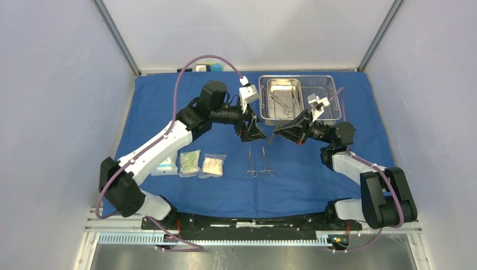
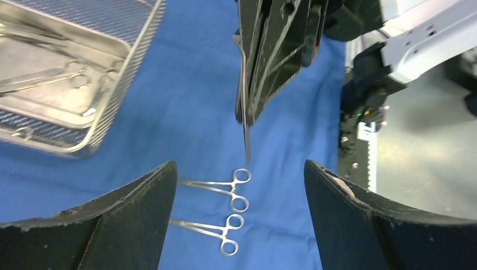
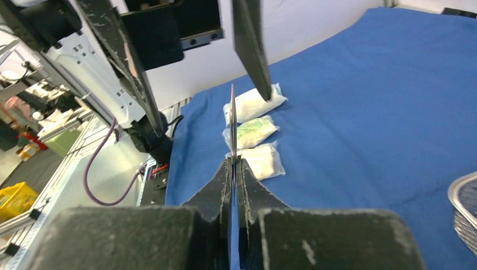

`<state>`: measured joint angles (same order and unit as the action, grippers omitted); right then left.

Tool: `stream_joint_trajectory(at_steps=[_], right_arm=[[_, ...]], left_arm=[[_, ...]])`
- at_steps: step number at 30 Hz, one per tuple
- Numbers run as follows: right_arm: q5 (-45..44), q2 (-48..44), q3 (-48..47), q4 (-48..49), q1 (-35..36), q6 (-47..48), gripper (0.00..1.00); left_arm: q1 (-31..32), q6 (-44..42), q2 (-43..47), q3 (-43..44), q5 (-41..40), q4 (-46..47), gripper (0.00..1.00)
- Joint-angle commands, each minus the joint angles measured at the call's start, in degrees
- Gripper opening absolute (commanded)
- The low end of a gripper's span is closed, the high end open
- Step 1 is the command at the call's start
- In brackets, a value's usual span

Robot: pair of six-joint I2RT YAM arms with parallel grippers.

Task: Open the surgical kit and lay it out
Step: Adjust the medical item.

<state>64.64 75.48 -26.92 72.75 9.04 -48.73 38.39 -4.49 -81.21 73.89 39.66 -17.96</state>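
Blue wrap (image 1: 315,185) open; packets (image 1: 190,163), two instruments (image 1: 259,164) laid out beneath wide-open left gripper (image 1: 251,133). Right gripper (image 1: 275,135) pinches third instrument (image 2: 246,140); more left in tray (image 1: 329,90) beyond it.

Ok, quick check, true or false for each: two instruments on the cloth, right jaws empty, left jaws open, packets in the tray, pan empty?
Two instruments lie on the cloth: true.
The right jaws are empty: false, they are shut on a slim instrument.
The left jaws are open: true, holding nothing.
The packets are in the tray: false, all three lie on the cloth, left of the two instruments.
The pan is empty: false, more instruments lie in it.
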Motion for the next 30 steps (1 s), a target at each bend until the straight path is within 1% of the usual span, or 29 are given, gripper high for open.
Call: stream_joint_trajectory(at_steps=[1, 4, 10, 12, 14, 24, 30], right_arm=[[2.5, -1.3, 0.2, 3.2, 2.5, 1.3, 0.01], [2.4, -1.3, 0.0, 0.1, 3.5, 3.9, 0.01], [3.1, -0.9, -0.4, -0.3, 4.3, 4.0, 0.01], [3.3, -0.6, -0.4, -0.4, 4.4, 3.9, 0.01], [3.2, -0.4, -0.5, -0.4, 4.5, 4.0, 0.02], [3.2, 0.4, -0.6, -0.5, 4.5, 3.7, 0.01], [3.2, 0.8, -0.7, -0.7, 4.5, 3.7, 0.01]], left_arm=[[0.1, 10.6, -4.0, 1.7, 10.8, 8.4, 0.88], [0.1, 14.5, -6.6, 3.1, 12.5, 12.4, 0.83], [0.2, 18.4, -8.9, 3.6, 13.7, 17.0, 0.73], [0.3, 19.5, -9.2, 3.5, 14.6, 17.8, 0.66], [0.4, 20.4, -9.5, 3.7, 15.3, 19.8, 0.57], [1.0, 21.2, -11.2, 4.7, 16.4, 20.4, 0.40], [1.2, 21.6, -12.0, 5.5, 17.1, 20.4, 0.25]])
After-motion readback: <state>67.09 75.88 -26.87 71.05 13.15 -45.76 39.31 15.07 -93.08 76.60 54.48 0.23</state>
